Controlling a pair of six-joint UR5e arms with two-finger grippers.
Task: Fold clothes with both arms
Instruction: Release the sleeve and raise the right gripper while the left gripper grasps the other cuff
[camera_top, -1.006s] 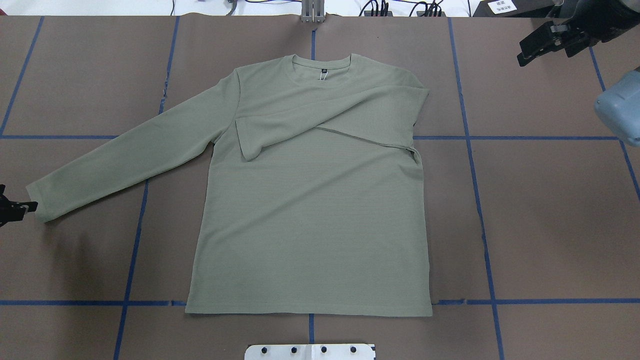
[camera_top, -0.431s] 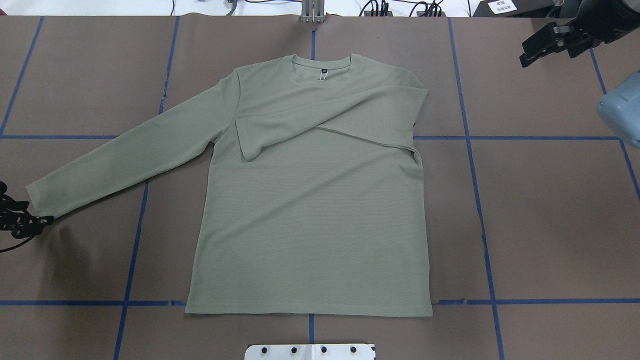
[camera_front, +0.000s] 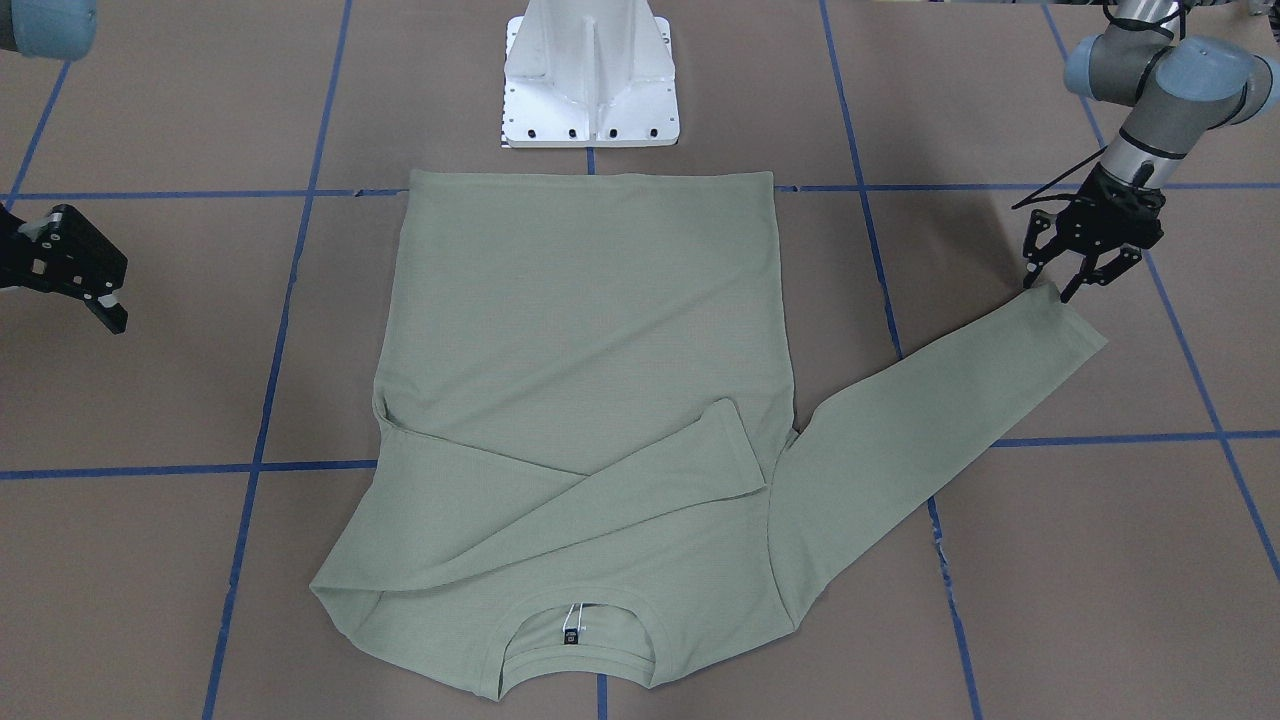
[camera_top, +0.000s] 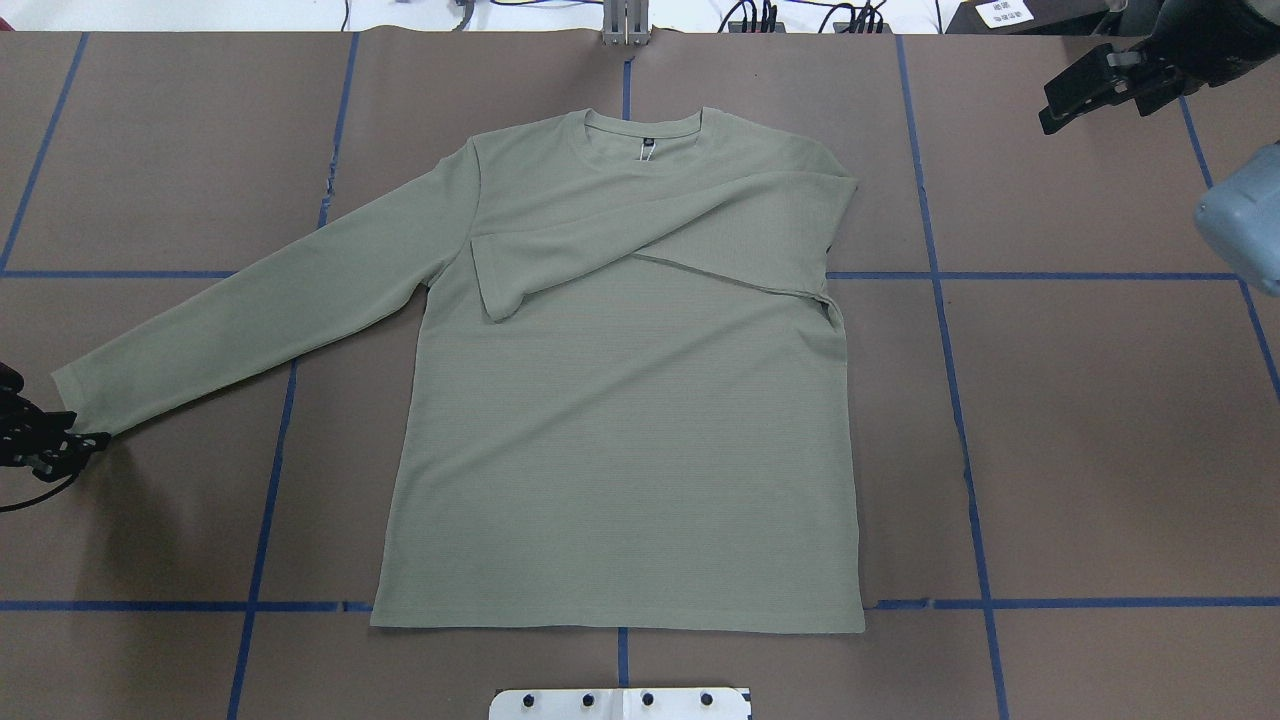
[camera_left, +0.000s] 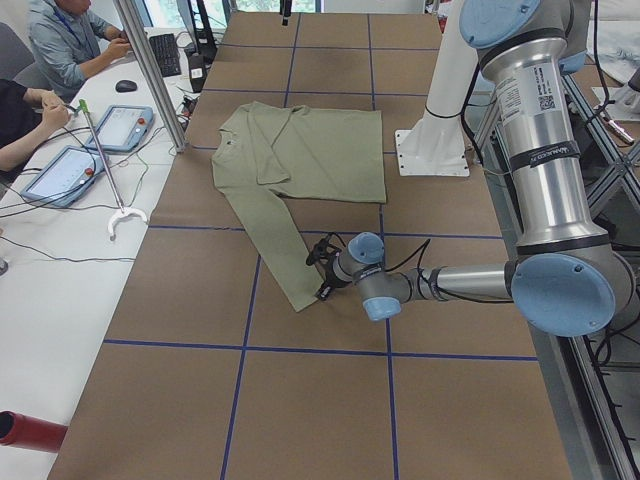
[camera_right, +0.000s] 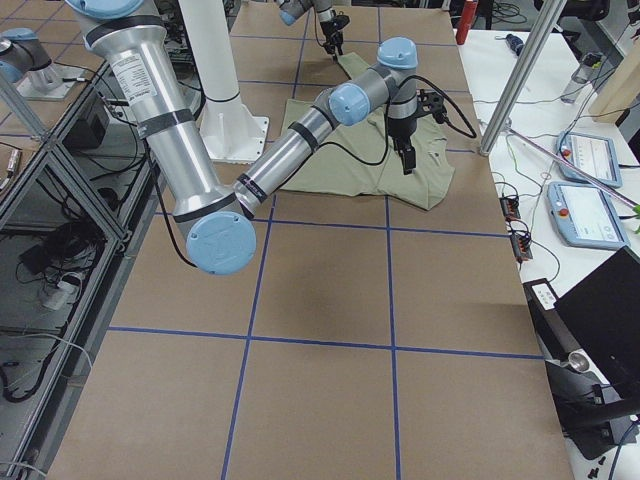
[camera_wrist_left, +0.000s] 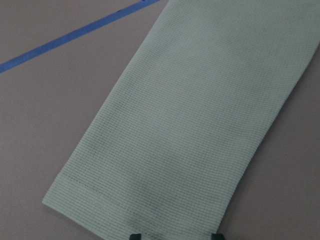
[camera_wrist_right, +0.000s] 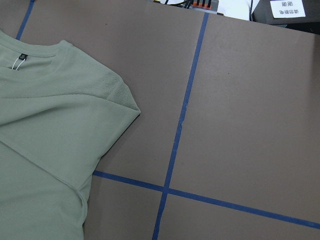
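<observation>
The pale sage-green shirt (camera_top: 620, 450) lies flat on the brown table, neckline toward the far edge. One sleeve is folded across the chest (camera_front: 600, 490). The other sleeve stretches out to its cuff (camera_top: 85, 395). My left gripper (camera_front: 1050, 288) is low at that cuff's end, open. In the left wrist view its two fingertips (camera_wrist_left: 134, 236) straddle the cuff's hem (camera_wrist_left: 150, 200), and no cloth is lifted. My right gripper (camera_top: 1090, 95) hangs open and empty above the far right corner, well away from the shirt's folded shoulder (camera_wrist_right: 110, 95).
The white pedestal base (camera_front: 590, 90) stands just beyond the shirt's hem. Blue tape lines (camera_top: 960, 440) cross the brown table cover. People sit with tablets (camera_left: 120, 125) at a side desk beyond a metal pole (camera_left: 150, 70). Cables run along the far edge.
My left gripper has shifted down and a little inward along the cuff's end, settling at its near corner. The right gripper has not moved. The shirt has not moved.
</observation>
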